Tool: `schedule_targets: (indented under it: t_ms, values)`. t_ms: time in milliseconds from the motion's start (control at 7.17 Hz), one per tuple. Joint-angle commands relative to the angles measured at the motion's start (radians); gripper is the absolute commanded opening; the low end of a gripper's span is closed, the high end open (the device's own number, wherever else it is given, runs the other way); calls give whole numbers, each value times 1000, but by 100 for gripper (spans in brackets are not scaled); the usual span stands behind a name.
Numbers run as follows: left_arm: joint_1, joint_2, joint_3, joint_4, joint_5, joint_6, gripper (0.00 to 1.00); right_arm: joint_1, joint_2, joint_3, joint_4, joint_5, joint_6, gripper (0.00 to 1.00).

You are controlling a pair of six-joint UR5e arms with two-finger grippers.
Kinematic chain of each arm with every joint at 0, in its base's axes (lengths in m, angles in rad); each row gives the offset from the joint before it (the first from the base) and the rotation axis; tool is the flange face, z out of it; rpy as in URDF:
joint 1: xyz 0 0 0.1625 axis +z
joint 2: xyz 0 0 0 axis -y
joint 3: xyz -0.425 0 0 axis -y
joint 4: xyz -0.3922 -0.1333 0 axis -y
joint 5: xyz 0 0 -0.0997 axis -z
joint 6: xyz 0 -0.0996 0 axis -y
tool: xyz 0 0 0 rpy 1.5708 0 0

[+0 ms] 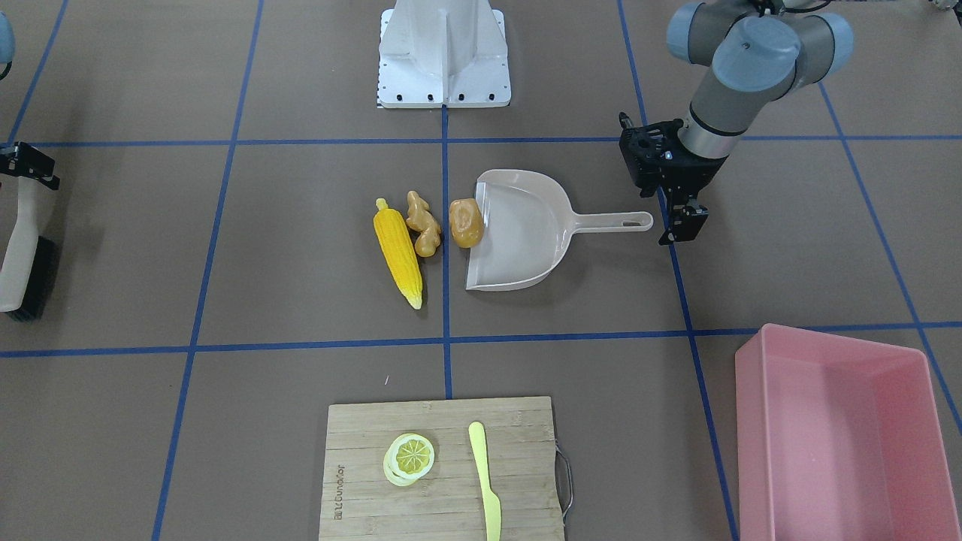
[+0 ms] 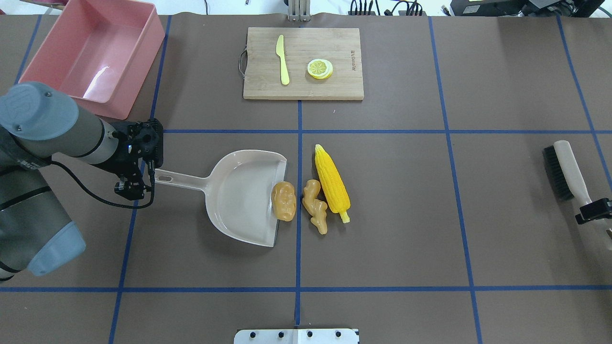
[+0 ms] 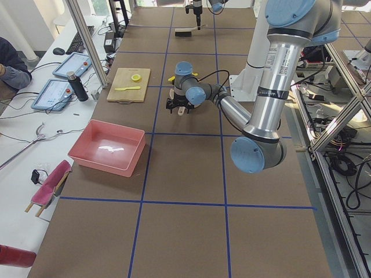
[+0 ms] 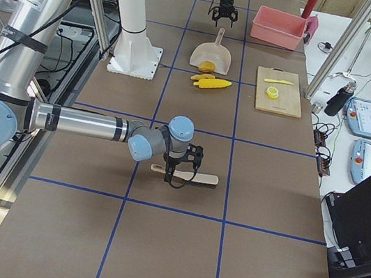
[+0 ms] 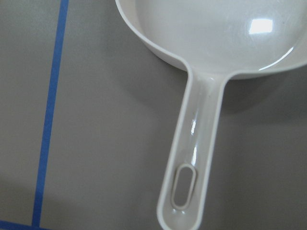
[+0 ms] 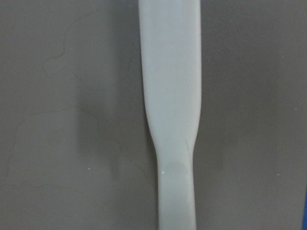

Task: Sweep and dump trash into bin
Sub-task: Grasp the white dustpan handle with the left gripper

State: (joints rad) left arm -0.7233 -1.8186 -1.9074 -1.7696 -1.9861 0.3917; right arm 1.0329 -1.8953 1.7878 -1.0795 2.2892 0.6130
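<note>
The yellow corn cob point(image 1: 398, 255), the tan ginger root point(image 1: 422, 223) and the golden-brown potato lump point(image 1: 466, 222) lie side by side at the table's middle. The potato rests against the open lip of the beige dustpan point(image 1: 518, 240). My left gripper point(image 2: 141, 162) is open and empty, over the end of the dustpan handle point(image 5: 192, 167). The pink bin point(image 2: 138, 71) stands empty at the far left corner. My right gripper point(image 2: 595, 210) is over the handle of the brush point(image 2: 566, 167), half out of view; it is open.
A wooden cutting board point(image 2: 344, 43) at the far middle carries a lemon slice point(image 2: 320, 68) and a pale yellow knife point(image 2: 283, 59). The robot base plate point(image 2: 296, 336) sits at the near edge. Blue tape lines cross the brown table.
</note>
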Motion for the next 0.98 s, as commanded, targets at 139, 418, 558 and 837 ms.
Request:
schedule_targets:
  t_ms: [139, 418, 558, 837]
  values:
    - [24, -39, 17, 7, 7, 38, 99, -27, 7, -30, 1, -27, 1, 85]
    - [80, -48, 30, 7, 113, 24, 99, -28, 10, -31, 0, -27, 2, 42]
    - [96, -48, 39, 7, 112, 15, 99, -30, 10, -31, 1, -25, 8, 11]
    - [100, -56, 66, 4, 113, 18, 99, -37, 19, -28, 3, -24, -4, 0]
